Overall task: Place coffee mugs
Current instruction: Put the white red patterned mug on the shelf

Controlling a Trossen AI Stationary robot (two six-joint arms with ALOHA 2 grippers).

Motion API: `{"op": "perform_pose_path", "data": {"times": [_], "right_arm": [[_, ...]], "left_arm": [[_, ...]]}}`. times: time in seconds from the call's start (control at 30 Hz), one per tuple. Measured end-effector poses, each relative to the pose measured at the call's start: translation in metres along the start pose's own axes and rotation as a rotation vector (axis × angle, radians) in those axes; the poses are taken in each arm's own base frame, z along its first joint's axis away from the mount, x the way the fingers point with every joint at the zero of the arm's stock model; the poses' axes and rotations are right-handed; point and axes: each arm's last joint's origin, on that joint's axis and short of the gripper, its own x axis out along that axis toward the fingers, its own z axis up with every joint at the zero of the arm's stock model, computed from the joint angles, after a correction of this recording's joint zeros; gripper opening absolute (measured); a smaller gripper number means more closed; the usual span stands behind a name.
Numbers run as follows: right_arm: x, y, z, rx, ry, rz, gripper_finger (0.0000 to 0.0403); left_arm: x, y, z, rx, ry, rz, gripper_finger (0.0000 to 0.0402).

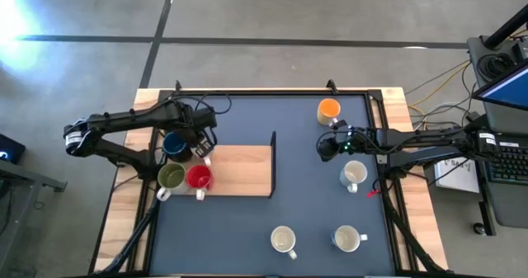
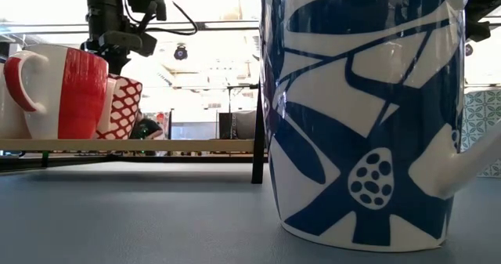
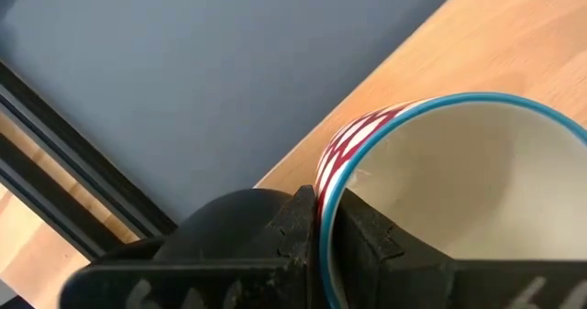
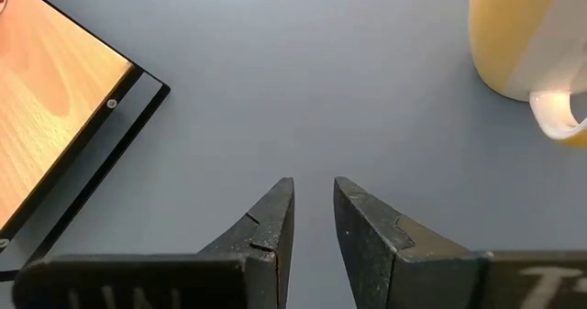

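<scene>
A mug with a red-and-white check pattern and a teal rim (image 3: 440, 162) is at the left end of the wooden board (image 1: 243, 169), with my left gripper (image 3: 323, 217) shut on it from above. Beside it on the board stand a dark blue mug (image 1: 174, 146), an olive green mug (image 1: 171, 176) and a red mug (image 1: 199, 177). My right gripper (image 4: 314, 208) hovers open over the dark mat, near an orange mug (image 1: 329, 109). White mugs stand at the right (image 1: 355, 175) and near the front edge (image 1: 284, 240) (image 1: 347, 238). My left gripper holds the checked mug by its rim (image 3: 323, 185), one finger inside the mug and one outside against the patterned wall. The fingers come from above, pointing steeply down. In the low view the mug (image 2: 121, 107) sits slightly tilted at board height; whether its base rests there I cannot tell.
A dark upright post (image 1: 273, 139) stands at the board's far right corner. A large blue-and-white mug (image 2: 368, 115) fills the low view close to the camera. The mat between the board and the right-hand mugs is bare. A black frame (image 1: 384, 146) borders the mat.
</scene>
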Motion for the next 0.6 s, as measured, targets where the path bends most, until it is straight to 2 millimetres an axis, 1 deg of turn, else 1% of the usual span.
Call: {"op": "perform_pose_path", "data": {"times": [0.27,0.43,0.6], "right_arm": [[0.0,0.0,0.0,0.0,0.0,0.0,0.0068],[0.0,0.0,0.0,0.0,0.0,0.0,0.0068],[0.0,0.0,0.0,0.0,0.0,0.0,0.0068]], "left_arm": [[0.0028,-0.0007,-0.0013,-0.002,0.005,-0.024,0.0016],[0.001,-0.0009,-0.0008,-0.011,-0.031,-0.051,0.0035],[0.0042,0.0003,-0.0044,-0.006,-0.005,-0.036,0.0046]]}}
